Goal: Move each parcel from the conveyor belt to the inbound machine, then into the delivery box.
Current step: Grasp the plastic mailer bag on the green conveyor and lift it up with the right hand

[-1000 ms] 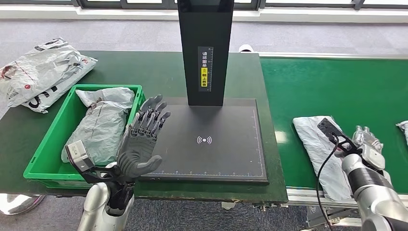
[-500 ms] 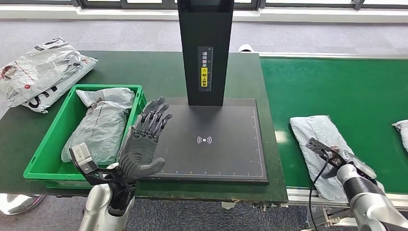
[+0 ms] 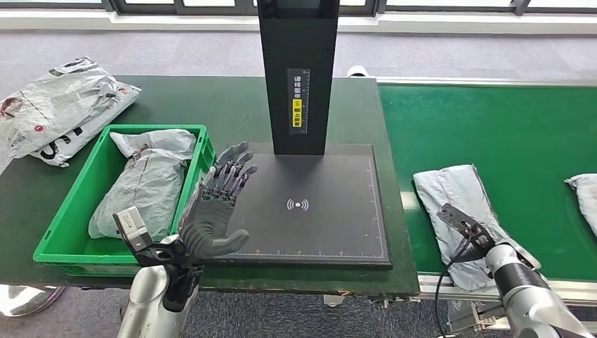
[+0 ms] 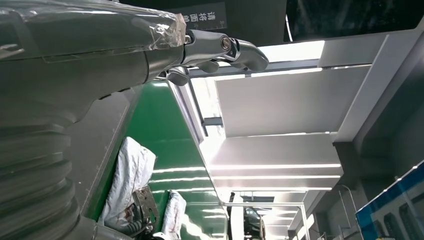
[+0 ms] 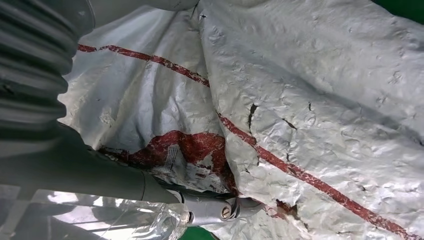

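The flat black scanning plate of the inbound machine (image 3: 310, 204), with a white signal mark in its middle, is the landmark here. A tall black column (image 3: 298, 74) with a yellow label stands at the far edge of the plate.

To the right of the plate, on the green conveyor belt (image 3: 507, 127), lies a grey crumpled plastic parcel (image 3: 457, 204). The right hand (image 5: 210, 210) is on the near end of this parcel. In the right wrist view its fingers touch the wrinkled film with red stripes, but I cannot tell if they grip it.

The left hand (image 3: 215, 208) hovers over the near left corner of the plate, fingers spread and straight, holding nothing.

Left of the plate stands a green plastic delivery box (image 3: 77, 232) with one grey parcel (image 3: 144, 186) inside. Further left of the box, a pile of white printed bags (image 3: 60, 105) rests on the dark green table (image 3: 211, 98).

A second grey parcel (image 3: 583, 201) lies on the belt, far right of the plate.
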### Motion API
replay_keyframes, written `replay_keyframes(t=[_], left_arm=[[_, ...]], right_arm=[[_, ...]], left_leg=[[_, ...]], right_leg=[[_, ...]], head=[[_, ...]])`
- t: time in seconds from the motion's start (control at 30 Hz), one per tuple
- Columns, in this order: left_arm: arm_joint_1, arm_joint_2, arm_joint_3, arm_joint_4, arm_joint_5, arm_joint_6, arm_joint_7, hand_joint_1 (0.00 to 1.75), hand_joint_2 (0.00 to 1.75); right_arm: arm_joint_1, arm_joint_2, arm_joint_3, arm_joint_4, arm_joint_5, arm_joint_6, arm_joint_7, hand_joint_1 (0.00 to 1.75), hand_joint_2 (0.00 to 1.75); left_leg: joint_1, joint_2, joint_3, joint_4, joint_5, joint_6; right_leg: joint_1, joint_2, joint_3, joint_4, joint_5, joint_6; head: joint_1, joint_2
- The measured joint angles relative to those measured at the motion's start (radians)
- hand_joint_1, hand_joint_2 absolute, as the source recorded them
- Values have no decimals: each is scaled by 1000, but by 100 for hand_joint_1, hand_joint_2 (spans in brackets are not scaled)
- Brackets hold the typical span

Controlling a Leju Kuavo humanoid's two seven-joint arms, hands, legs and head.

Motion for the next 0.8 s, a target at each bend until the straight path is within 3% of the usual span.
replay_keyframes(t=[0.07, 0.5, 0.8], left_arm=[[-5, -2, 0, 5, -5, 1, 0, 0, 175], [-42, -9, 0, 44, -32, 7, -7, 0, 175], [-41, -11, 2, 41, -50, 20, -15, 0, 175]], right_arm=[[0, 5, -5, 0, 0, -2, -5, 175, 175], [-31, 25, -48, 0, -4, -20, -26, 175, 175], [-35, 44, -94, 0, -40, -59, -138, 175, 175]], left_leg=[[0, 1, 0, 0, 0, 0], [0, 2, 2, 0, 0, 0], [0, 0, 0, 0, 0, 0]], right_leg=[[0, 1, 0, 0, 0, 0], [0, 2, 2, 0, 1, 0], [0, 0, 1, 0, 1, 0]], head=[[0, 0], [0, 0], [0, 0]])
